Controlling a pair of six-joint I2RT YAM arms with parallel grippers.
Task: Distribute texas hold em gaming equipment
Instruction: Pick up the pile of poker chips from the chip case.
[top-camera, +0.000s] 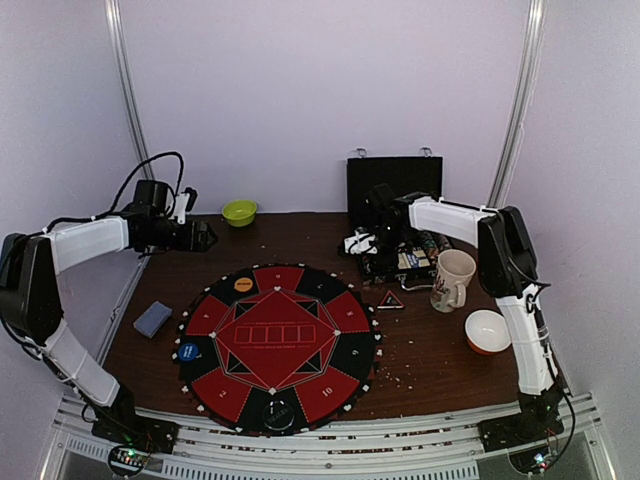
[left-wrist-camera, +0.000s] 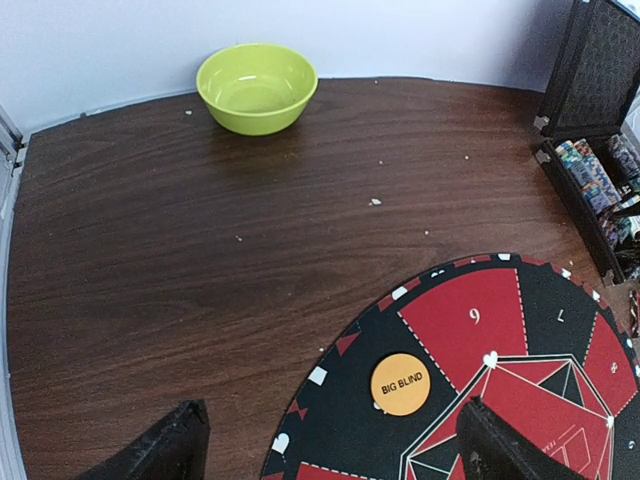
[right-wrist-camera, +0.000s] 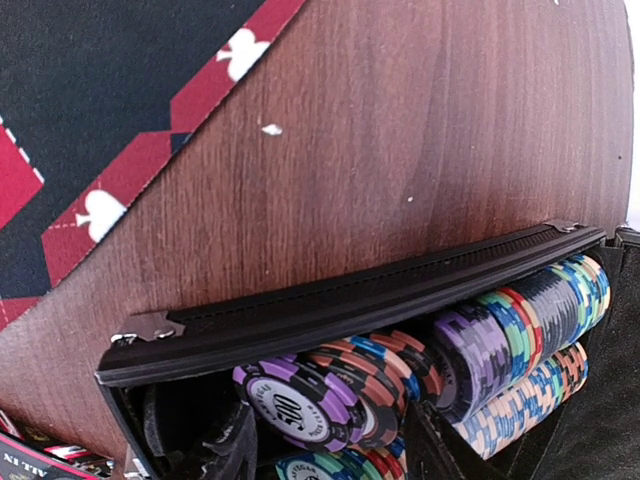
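Desk: We see a dark wood desk (top-camera: 420, 350) with a round red-and-black poker mat (top-camera: 278, 345) lying at its middle and reaching toward the near edge.
Mat markings: White numerals "9" and "10" read clearly on its segments. White spades and hearts run along the rim.
Orange disc: The orange disc (left-wrist-camera: 400, 384), printed "BIG BLIND", lies on the far-left part of the mat.
Blue disc: The blue disc (top-camera: 188, 351) sits at the mat's left rim, its print too small for us to read.
Cards: The playing cards (top-camera: 152, 318), grey-blue backs up, lie stacked off the mat near the desk's left edge.
Triangle: The red-black triangle (top-camera: 390, 299) lies on the desk between the mat and the white mug (top-camera: 453, 280).
Chips: The striped poker chips (right-wrist-camera: 480, 350) stand on edge in rows inside an open black case (right-wrist-camera: 350, 305) at the far edge, right of middle. The front purple chip carries what we read as "100".
Left pincer: The left pincer (top-camera: 207, 238) is spread wide and holds nothing, hovering over the desk's far-left part between the green bowl (left-wrist-camera: 257, 87) and the mat.
Right pincer: The right pincer (right-wrist-camera: 330, 455) is down in the case, its fingers (right-wrist-camera: 228, 450) on either side of a short run of chips. We cannot tell whether they pinch.
Crockery: The mug's red writing is unreadable. The orange bowl (top-camera: 487, 331) sits near the right edge.
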